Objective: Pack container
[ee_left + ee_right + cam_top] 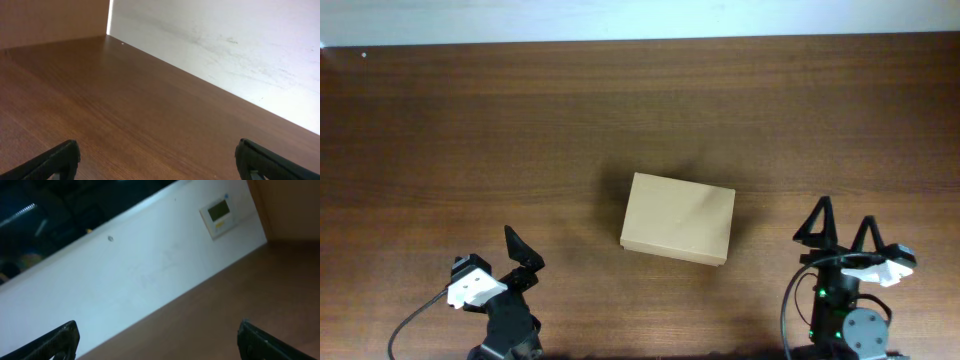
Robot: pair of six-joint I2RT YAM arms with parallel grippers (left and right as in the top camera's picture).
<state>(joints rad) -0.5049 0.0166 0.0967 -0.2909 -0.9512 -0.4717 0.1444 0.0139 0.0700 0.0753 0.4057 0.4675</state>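
"Near the middle of the bench (470, 130), what have we got?"

"That's the container (678, 218), a plain tan cardboard box lying flat with its top flap down. It's turned slightly askew to the bench edges, and nothing is touching it."

"And the arms?"

"Both are down at the near edge, one on each side of the box and well apart from it. The left pincer (523, 250) is by the near-left stretch, black fingers angled up towards the far edge. It's released, spread wide, with nothing between the fingers."

"The right one?"

"Same story. The right pincer (845, 212) hangs by the near-right stretch, prongs splayed wide and gripping nothing. A green light glows on the arm just behind it."

"What do the wrist views give you?"

"On the left wrist view, two dark fingertips sit at the bottom corners with bare brown wood between them, running up to a white wall (225, 50). The right wrist view is tilted and blurry, with fingertips at the bottom corners, that pale wall and a small wall panel (220, 214) with a little screen. The box isn't in either wrist view."
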